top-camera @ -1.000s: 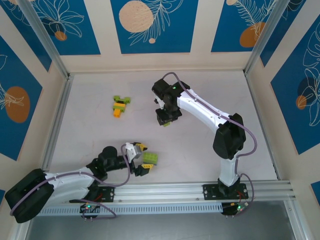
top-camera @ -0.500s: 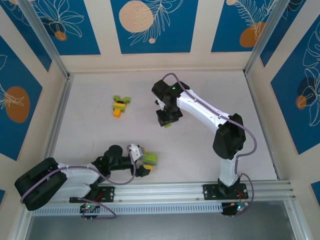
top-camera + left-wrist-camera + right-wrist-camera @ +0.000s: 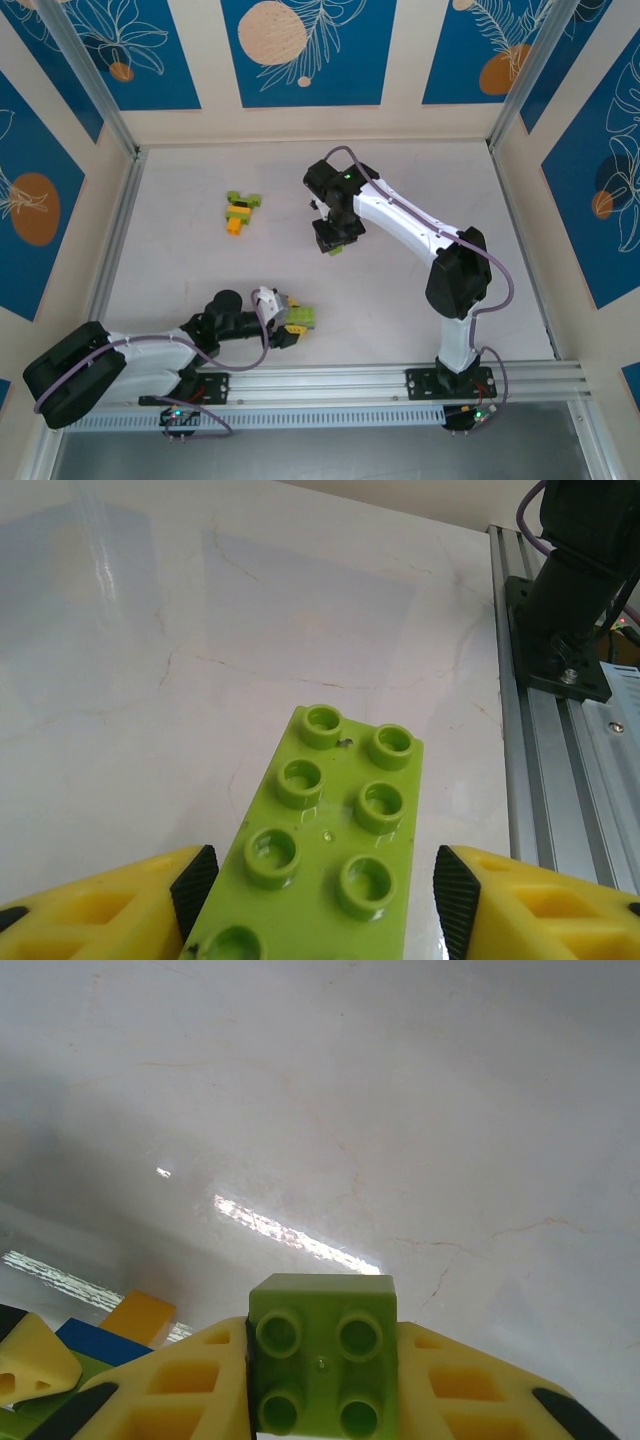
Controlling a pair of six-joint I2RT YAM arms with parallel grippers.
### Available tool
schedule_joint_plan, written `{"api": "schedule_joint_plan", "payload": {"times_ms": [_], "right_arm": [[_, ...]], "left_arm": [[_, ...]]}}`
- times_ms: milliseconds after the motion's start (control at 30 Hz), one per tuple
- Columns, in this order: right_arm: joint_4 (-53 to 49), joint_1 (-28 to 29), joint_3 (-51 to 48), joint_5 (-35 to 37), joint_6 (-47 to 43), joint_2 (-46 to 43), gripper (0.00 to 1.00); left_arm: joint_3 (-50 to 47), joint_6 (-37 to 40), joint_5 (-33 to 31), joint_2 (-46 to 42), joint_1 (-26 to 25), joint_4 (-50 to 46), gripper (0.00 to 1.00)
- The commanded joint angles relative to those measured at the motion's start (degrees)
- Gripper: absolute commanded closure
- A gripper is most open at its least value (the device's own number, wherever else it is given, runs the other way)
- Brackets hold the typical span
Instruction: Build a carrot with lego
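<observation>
We've got the right gripper [image 3: 322,1385] pinching a small lime brick [image 3: 320,1345], left gripper [image 3: 325,895] spread around a long lime brick [image 3: 335,800] at the table's [image 3: 180,260] 6 o'clock.

No word, brand, number or sign can be read anywhere; the studs of the lime green lego brick [image 3: 325,840] carry no readable mark; the same holds for the small green lego brick [image 3: 322,1345]; the blue wall panels [image 3: 300,50] bear leaf and circle patterns, not lettering.
</observation>
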Motion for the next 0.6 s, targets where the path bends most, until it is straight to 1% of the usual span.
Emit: {"api": "schedule_joint_plan", "payload": {"times_ms": [0,167,267,567], "right_arm": [[-1.9,0.4,0.3,0.3,1.2,-1.4,0.69],[-2.0,0.6,-1.0,-0.6,2.1,-2.7,0.69],[-1.8,1.5,-2.9,-2.6,3.4,-4.3,0.69],[1.1,7.6,-12.5,-7.5,14.6,-12.8,0.72]], "left_arm": [[1.5,1.4,1.5,0.5,-0.7,0.6,0.41],[2.0,1.8,1.5,0.4,-0.6,0.0,0.43],[2.1,2.0,1.6,-0.4,-0.7,-0.7,0.46],[2.6,2.4,2.6,1.1,-0.7,-0.7,0.51]]}}
